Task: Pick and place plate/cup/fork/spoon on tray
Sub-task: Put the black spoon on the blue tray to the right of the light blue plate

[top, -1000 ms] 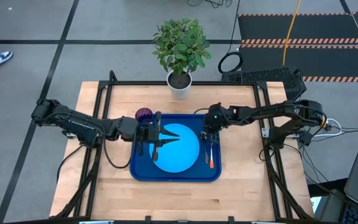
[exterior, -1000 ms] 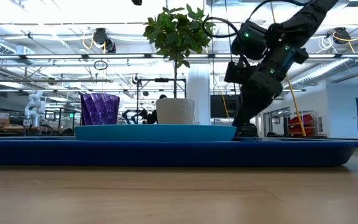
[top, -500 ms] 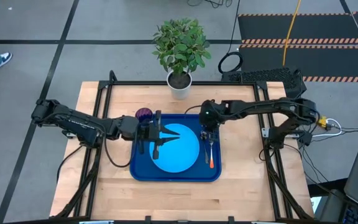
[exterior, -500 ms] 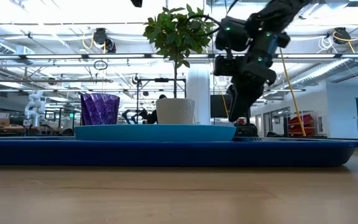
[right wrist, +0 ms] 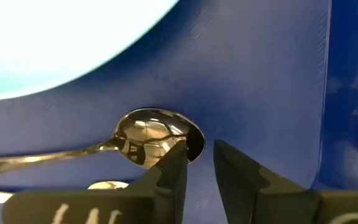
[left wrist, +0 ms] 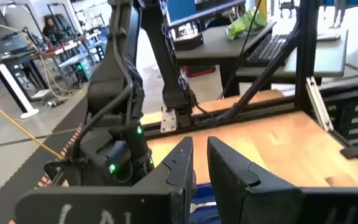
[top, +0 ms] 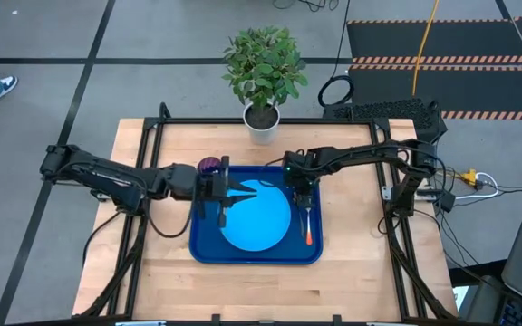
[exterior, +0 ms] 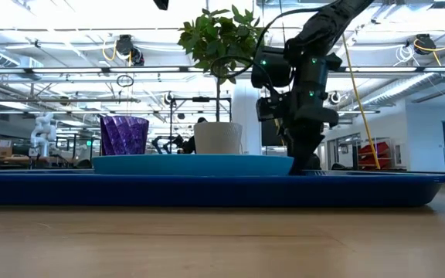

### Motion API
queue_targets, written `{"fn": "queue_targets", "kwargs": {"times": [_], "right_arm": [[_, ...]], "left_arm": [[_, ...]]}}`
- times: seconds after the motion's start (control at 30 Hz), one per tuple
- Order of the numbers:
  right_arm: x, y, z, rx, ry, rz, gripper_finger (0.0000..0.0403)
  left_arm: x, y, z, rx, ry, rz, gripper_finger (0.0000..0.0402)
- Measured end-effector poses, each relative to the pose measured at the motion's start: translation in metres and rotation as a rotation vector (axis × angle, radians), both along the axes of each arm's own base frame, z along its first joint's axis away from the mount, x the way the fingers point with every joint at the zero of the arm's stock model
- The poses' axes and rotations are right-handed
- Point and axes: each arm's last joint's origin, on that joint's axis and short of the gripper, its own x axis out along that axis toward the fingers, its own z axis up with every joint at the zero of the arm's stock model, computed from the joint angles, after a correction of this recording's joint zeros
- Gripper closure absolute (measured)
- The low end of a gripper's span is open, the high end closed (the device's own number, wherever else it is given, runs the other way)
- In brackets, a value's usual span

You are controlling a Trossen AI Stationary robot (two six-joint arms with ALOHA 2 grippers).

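Right gripper has lowered above the spoon.

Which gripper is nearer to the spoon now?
Right. The right gripper hangs just over the spoon bowl on the tray. The left gripper is across the plate, near the cup.

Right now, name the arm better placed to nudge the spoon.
Right. The right gripper hangs just above the spoon on the tray; the left gripper is over the plate, farther off.
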Motion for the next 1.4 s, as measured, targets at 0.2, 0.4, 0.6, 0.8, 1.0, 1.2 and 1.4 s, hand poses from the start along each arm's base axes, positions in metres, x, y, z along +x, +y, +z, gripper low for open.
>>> {"fn": "queue_targets", "kwargs": {"times": [0.2, 0.4, 0.6, 0.8, 1.0, 1.2, 1.4], "right_arm": [[0.0018, -0.0004, 0.0005, -0.004, -0.019, -0.002, 0.033], [0.0006, -0.0001, 0.0002, 0.006, -0.006, -0.027, 0.033], [-0.0005, 0.0001, -0.0001, 0.013, 0.008, -0.046, 0.0332], [-0.0004, 0.0001, -0.0001, 0.016, 0.007, -0.063, 0.0367], [-0.0006, 0.0001, 0.0003, 0.021, 0.008, -0.082, 0.0399], [-0.0005, 0.0001, 0.0003, 0.037, 0.009, -0.143, 0.04], [-0.0006, 0.0002, 0.0002, 0.069, 0.016, -0.266, 0.0402]], "left_arm": [[-0.004, -0.0035, 0.0028, -0.002, -0.001, -0.014, 0.035], [-0.0042, -0.0043, 0.0022, 0.0, 0.005, -0.017, 0.035], [-0.0042, -0.0043, 0.0022, 0.0, 0.004, -0.017, 0.035], [-0.0042, -0.0043, 0.0022, 0.0, 0.004, -0.017, 0.035], [-0.0042, -0.0043, 0.0022, 0.0, 0.004, -0.016, 0.035], [-0.0042, -0.0042, 0.0022, 0.0, 0.004, -0.016, 0.035], [-0.0042, -0.0042, 0.0022, 0.001, 0.005, -0.016, 0.035]]}}
